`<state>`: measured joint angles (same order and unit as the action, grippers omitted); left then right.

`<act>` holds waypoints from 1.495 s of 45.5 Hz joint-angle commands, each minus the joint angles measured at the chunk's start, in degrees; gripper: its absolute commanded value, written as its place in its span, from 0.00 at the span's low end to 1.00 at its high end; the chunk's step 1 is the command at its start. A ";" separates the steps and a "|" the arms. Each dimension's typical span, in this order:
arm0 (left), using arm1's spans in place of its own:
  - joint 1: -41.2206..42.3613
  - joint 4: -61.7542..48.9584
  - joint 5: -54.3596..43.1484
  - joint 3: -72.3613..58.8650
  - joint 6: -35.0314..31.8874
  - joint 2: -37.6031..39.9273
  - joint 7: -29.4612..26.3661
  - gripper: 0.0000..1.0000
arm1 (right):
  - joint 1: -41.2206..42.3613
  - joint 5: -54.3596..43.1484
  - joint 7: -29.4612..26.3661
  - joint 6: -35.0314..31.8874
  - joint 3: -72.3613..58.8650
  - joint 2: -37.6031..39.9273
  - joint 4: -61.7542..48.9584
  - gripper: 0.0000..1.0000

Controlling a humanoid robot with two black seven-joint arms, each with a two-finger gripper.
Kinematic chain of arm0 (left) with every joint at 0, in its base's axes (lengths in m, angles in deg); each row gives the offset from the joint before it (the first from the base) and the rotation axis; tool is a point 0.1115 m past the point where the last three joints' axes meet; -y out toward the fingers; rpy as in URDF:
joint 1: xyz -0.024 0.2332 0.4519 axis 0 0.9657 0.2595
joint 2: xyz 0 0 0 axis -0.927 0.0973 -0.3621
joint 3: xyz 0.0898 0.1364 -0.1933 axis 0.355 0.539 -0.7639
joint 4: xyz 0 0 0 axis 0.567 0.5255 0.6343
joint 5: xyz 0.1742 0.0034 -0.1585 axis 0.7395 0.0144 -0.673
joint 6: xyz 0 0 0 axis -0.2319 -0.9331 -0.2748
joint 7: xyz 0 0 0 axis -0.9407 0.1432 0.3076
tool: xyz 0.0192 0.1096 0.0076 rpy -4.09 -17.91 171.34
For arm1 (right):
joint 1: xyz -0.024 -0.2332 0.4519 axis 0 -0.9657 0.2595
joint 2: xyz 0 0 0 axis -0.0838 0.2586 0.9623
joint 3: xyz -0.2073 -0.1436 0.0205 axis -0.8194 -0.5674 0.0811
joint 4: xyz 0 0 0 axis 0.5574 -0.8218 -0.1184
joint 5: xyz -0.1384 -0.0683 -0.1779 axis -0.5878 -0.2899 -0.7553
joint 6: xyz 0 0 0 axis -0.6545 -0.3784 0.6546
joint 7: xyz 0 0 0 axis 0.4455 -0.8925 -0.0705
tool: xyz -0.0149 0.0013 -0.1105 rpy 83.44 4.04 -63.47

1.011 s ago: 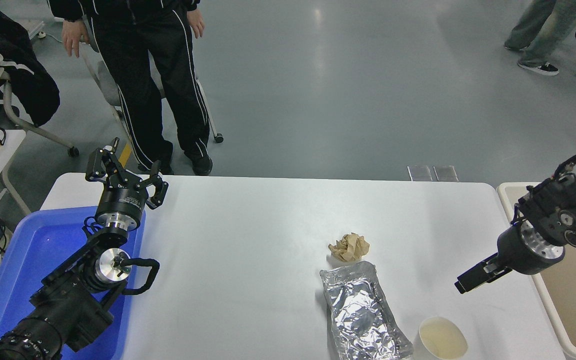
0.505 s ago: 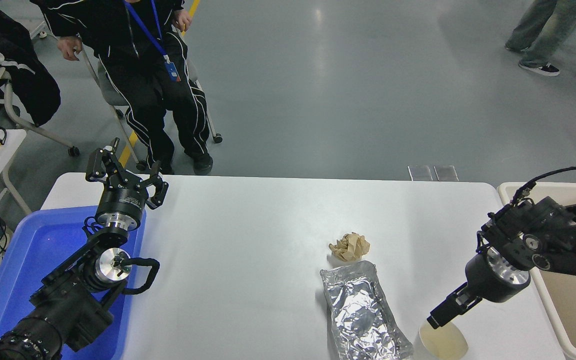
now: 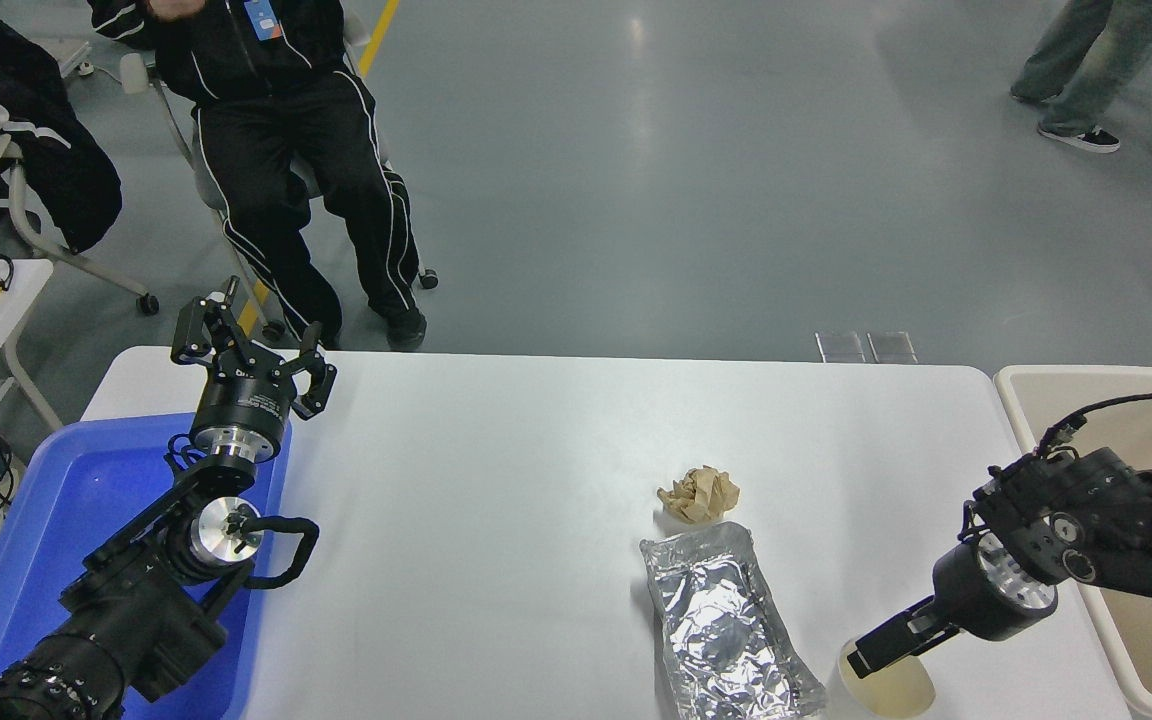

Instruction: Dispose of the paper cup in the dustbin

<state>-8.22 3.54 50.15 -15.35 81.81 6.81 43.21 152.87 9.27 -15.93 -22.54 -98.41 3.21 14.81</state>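
The paper cup [image 3: 898, 690] stands upright at the table's front edge, right of the foil tray; its cream inside shows. My right gripper [image 3: 876, 648] comes in from the right and points down-left, with its tip at the cup's upper-left rim, covering part of it. The frame does not show whether it is touching the cup. The beige dustbin [image 3: 1096, 373] stands just past the table's right edge, partly hidden by my right arm. My left gripper [image 3: 251, 345] is open and empty, parked at the far left above the blue tub.
A silver foil tray [image 3: 726, 625] lies just left of the cup, a crumpled brown paper ball [image 3: 699, 494] behind it. A blue plastic tub [image 3: 56, 520] is at the left edge. A person in black sits beyond the table's far left; others stand at the top right.
My right gripper has moved from beside the dustbin down and left to the cup's rim. The person behind the table has sat down. The left arm has not moved.
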 commanded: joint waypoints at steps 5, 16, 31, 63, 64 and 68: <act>0.00 0.00 0.00 0.03 0.00 0.04 0.00 1.00 | -1.67 -4.85 0.28 3.00 1.22 2.36 -0.99 0.30; 0.00 0.00 0.00 -0.06 0.00 -0.05 0.00 1.00 | 0.70 -8.55 3.01 3.00 1.14 3.86 -0.99 0.00; 0.00 0.00 0.00 0.03 0.00 0.04 0.00 1.00 | 6.40 -6.54 3.01 2.65 2.62 6.49 -0.64 0.00; -0.08 0.00 0.00 0.03 0.00 0.03 0.00 1.00 | -10.89 36.71 2.75 3.17 15.99 -5.46 -70.32 0.00; 0.00 0.00 0.00 0.03 0.00 0.04 0.00 1.00 | -12.72 38.11 2.57 3.35 15.99 -5.81 -72.59 0.00; 0.00 0.00 0.00 0.03 0.00 0.04 0.00 1.00 | -15.99 41.80 2.22 3.96 16.08 -5.81 -75.33 0.00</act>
<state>-8.24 3.54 50.17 -15.34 81.82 6.81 43.20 147.54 38.10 -13.16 -19.36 -83.07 1.60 -39.08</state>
